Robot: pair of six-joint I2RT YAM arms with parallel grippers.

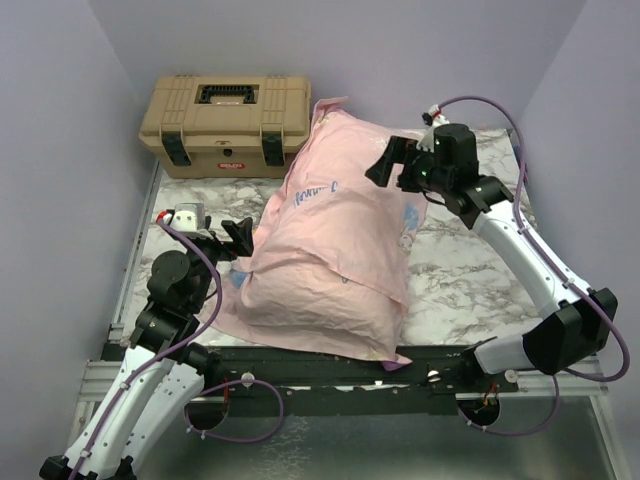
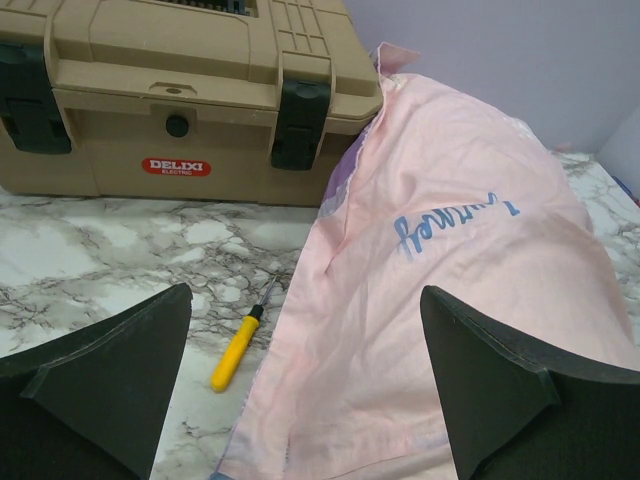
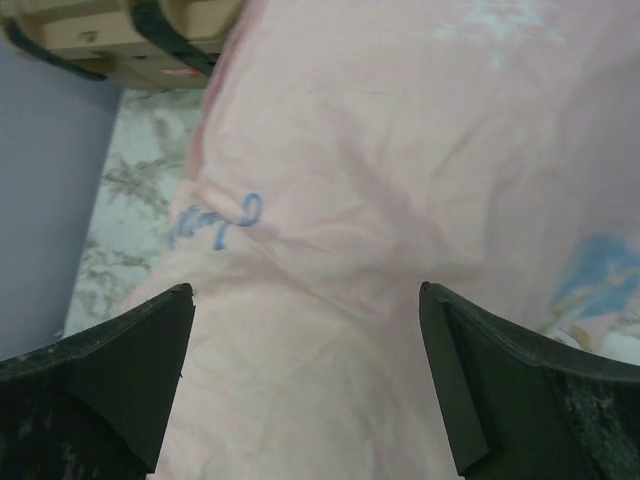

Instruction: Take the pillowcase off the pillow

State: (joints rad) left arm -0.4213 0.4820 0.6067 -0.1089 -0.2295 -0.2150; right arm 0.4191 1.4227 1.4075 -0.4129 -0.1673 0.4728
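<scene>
The pillowcase (image 1: 335, 245) lies diagonally across the marble table with its pale pink side out and blue mirrored lettering showing. It bulges over the pillow, which is hidden inside it. My left gripper (image 1: 241, 234) is open and empty, raised at the case's left edge. In the left wrist view the gripper (image 2: 305, 300) has the case (image 2: 450, 260) ahead and between its fingers. My right gripper (image 1: 386, 160) is open and empty, hovering above the far right part of the case. In the right wrist view the gripper (image 3: 307, 295) looks down on pink fabric (image 3: 340, 200).
A tan toolbox (image 1: 226, 120) stands at the back left, touching the case's far end; it also shows in the left wrist view (image 2: 170, 100). A yellow-handled screwdriver (image 2: 238, 352) lies on the marble beside the case's left edge. Purple walls close in on three sides.
</scene>
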